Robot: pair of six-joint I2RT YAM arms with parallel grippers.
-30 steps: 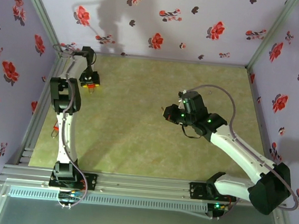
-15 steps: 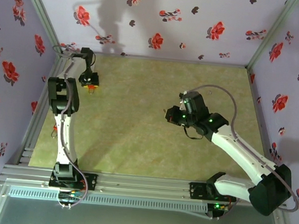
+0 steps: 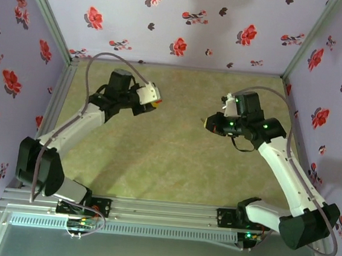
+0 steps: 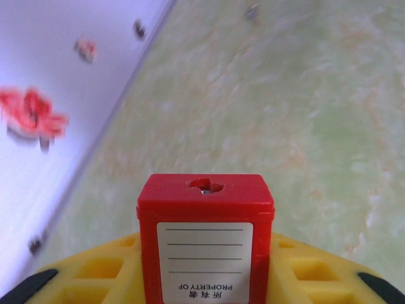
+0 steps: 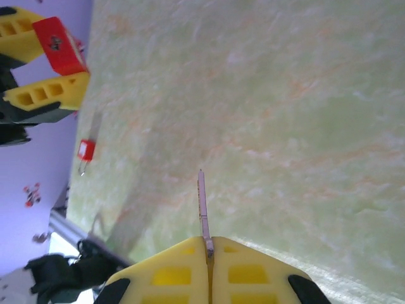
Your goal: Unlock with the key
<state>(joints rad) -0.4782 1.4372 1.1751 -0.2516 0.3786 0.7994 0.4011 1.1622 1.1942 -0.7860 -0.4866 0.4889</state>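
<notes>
My right pincer stayed clamped tight on the key, blade forward. Farther out, my left pincer had swung in from the corner gripping the red padlock, keyhole apparently facing the key; alignment was still to do.

The padlock left — the key right, well apart.
</notes>
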